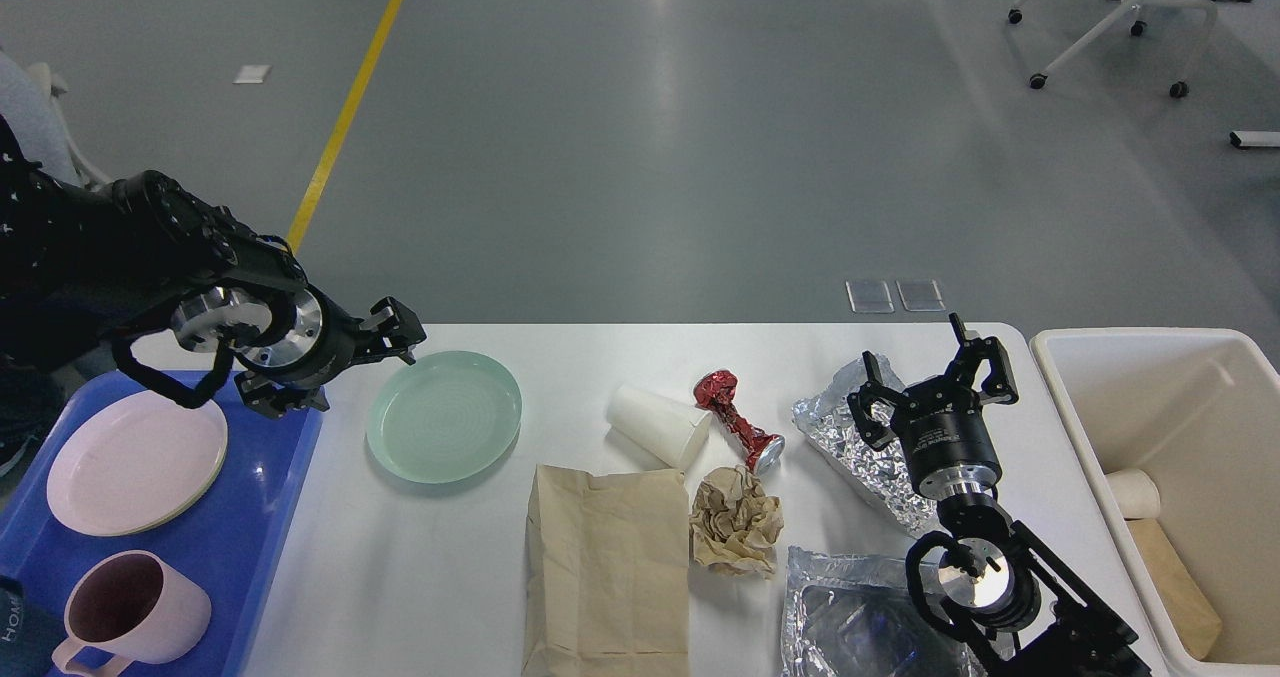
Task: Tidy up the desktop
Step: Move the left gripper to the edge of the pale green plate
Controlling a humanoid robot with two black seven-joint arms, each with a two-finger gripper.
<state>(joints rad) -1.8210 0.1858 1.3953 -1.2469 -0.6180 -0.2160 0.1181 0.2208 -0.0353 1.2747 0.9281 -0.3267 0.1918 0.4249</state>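
The white desktop (440,567) carries a pale green plate (444,415), a white paper cup (657,425) on its side, a crushed red can (737,420), a crumpled brown paper ball (735,517), a flat brown paper bag (607,567), crumpled foil (845,435) and a clear silvery bag (845,622). My left gripper (398,334) hangs well above the table just beyond the green plate's far-left rim, open and empty. Over the crumpled foil my right gripper (935,369) stands open, fingers pointing away, holding nothing.
A blue tray (270,517) at the left holds a pink plate (135,462) and a pink mug (125,612). A cream bin (1060,397) at the right edge contains a paper cup (1130,492) and brown paper (1175,582). An office chair stands on the floor far right.
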